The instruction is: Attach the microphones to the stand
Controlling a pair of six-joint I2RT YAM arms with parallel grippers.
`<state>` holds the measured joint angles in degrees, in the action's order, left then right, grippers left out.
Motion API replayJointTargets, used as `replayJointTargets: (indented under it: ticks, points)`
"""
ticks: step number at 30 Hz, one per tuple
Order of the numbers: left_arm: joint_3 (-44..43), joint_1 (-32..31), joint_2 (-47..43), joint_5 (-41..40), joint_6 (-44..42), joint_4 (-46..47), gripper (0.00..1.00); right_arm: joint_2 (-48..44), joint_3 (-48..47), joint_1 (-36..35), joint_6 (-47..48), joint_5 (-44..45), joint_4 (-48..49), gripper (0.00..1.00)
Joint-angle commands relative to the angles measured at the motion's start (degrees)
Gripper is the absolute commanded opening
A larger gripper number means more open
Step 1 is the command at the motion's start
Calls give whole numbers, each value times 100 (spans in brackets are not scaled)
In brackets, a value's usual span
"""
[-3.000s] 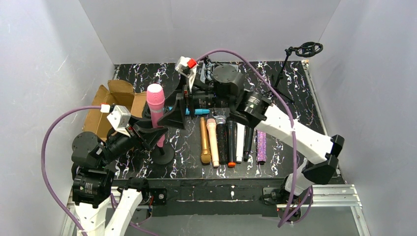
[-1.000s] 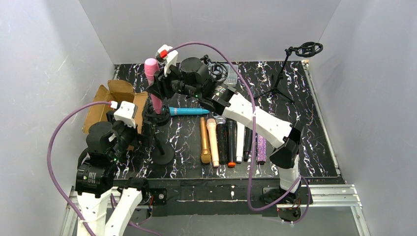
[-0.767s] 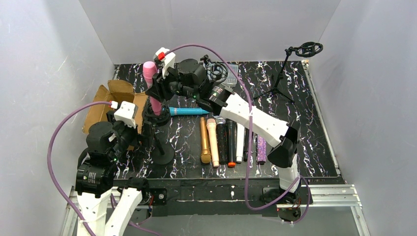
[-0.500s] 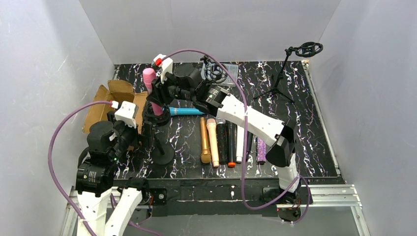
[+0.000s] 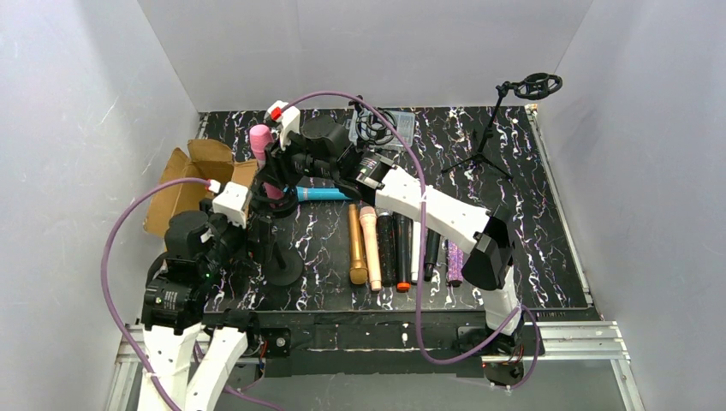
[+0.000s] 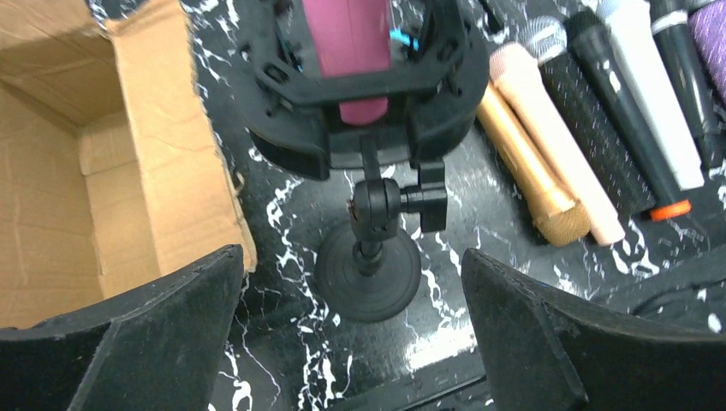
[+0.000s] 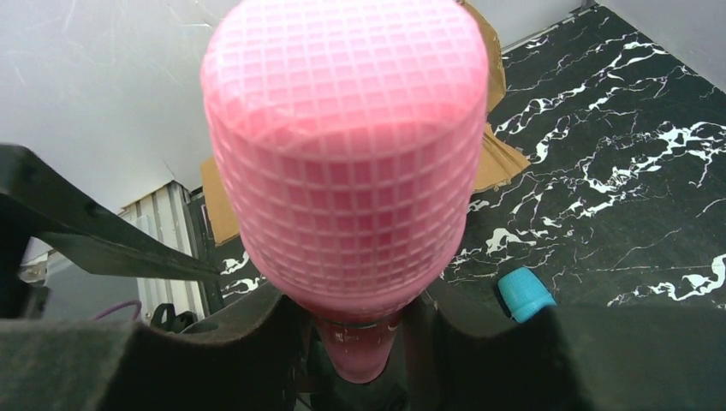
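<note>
Right arm swung left; pink microphone in cradle

Right claw grips the pink microphone below its waffle-gridded grille, body upright through the stand. Left claw gapes wide, empty, facing the base. Seating looks nearly done; next, likely loosen and lift clear without tipping it.
</note>
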<state>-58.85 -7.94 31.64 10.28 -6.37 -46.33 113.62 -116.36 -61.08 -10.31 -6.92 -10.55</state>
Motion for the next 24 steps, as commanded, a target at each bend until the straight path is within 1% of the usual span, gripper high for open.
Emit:
replayJointTargets:
  ticks: [1, 3, 5, 7, 11, 13, 17, 19, 21, 24]
  points:
    - [454, 13, -164, 385, -465, -194, 98, -184, 87, 5, 29, -192, 26, 16]
    - [670, 12, -209, 490, -585, -163, 98, -235, 103, 0, 29, -200, 34, 33]
    - [891, 12, -208, 562, -638, -11, 97, -288, 132, 0, 29, -201, 54, 41]
    - [1059, 12, -146, 582, -679, 211, 95, -321, 148, 0, 24, -208, 70, 51]
    - [1383, 12, 12, 578, -614, 747, 88, -403, 118, 0, 29, -277, 53, 61]
    - [1534, 12, 64, 616, -562, 1065, 82, -436, 101, 0, 29, -316, 46, 65]
    - [1780, 12, 174, 756, -535, 1586, 65, -456, 25, 0, 57, -354, -36, 69]
    - [1878, 12, 216, 806, -547, 1805, 54, -472, -4, 0, 77, -354, -80, 72]
    - [2001, 11, 215, 806, -560, 2005, 44, -496, -14, 1, 98, -354, -107, 74]
    - [2232, 12, 170, 792, -590, 2334, 25, -550, -10, 8, 123, -263, -142, 80]
